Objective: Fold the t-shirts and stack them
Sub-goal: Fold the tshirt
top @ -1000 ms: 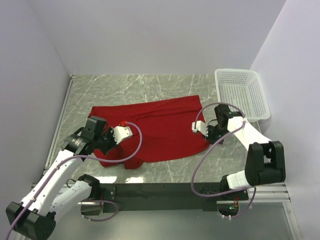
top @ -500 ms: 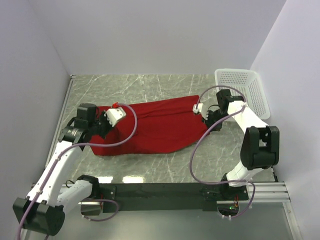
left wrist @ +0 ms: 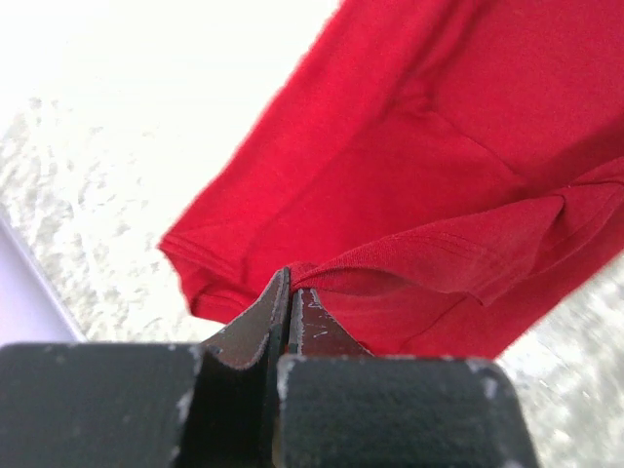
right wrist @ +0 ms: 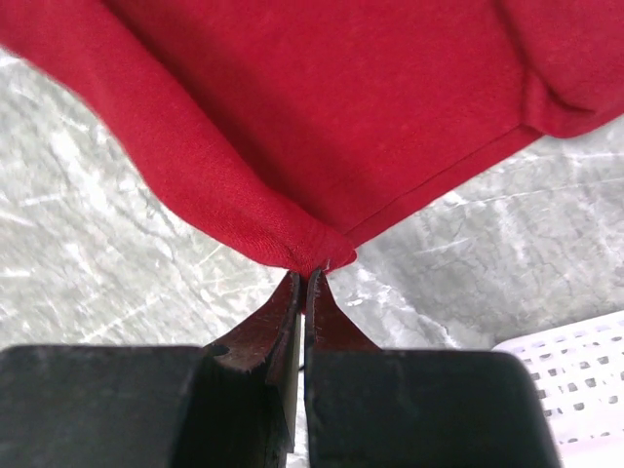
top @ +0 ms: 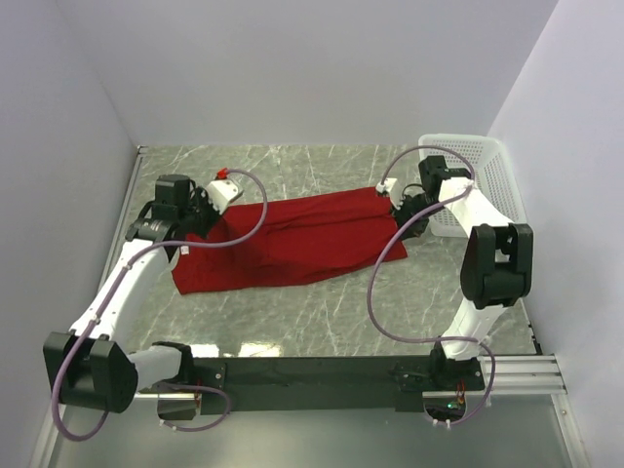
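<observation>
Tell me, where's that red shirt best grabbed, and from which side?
Pinch the t-shirt by its near corners, one from each outer side: the cloth lies flat, so only edges give a hold. The left tool and right tool grip there.

My overhead camera, fixed above and behind the arm bases, looks down over the whole tabletop (top: 322,314). My two wrist cameras look out along the left gripper (left wrist: 290,281) and the right gripper (right wrist: 304,280), at close range. All three views share the red t-shirt (top: 302,239).
</observation>
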Controlling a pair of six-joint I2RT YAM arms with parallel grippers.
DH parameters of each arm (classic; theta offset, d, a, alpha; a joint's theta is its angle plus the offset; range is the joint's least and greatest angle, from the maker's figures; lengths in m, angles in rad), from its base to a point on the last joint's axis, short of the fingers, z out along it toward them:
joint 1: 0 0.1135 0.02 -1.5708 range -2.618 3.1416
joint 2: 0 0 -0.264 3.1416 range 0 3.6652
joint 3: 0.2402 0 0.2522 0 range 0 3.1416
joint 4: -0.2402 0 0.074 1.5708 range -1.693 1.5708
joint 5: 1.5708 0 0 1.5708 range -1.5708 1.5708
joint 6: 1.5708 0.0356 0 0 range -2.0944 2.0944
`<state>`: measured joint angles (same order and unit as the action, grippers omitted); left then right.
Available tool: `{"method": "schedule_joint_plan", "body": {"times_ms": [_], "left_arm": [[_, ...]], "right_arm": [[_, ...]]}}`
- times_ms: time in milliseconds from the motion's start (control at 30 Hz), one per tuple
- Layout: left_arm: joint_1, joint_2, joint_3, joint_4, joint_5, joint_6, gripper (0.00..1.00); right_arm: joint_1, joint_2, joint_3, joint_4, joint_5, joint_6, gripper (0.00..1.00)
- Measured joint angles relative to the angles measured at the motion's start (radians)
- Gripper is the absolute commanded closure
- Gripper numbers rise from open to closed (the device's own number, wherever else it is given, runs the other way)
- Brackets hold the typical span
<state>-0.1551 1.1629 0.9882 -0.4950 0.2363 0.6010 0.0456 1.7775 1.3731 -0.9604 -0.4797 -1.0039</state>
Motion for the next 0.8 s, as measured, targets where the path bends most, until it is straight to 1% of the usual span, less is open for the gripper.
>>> {"method": "schedule_joint_plan", "body": {"times_ms": [267,467,800], "left_arm": [[0.011,0.087,0.057,0.084,-0.083,-0.019,1.0],[0.011,0.146,0.063,0.116,-0.134,-0.019,1.0],[0.011,0.182,0.063,0.16,-0.192,-0.02,1.0]], "right_arm": [[0.0,0.083,0.101,0.018,0.007,0.107,1.0],[0.0,0.125,0.146,0.026,0.016,0.169,1.0],[0.0,0.146,0.15,0.034,0.023,0.212,1.0]]}}
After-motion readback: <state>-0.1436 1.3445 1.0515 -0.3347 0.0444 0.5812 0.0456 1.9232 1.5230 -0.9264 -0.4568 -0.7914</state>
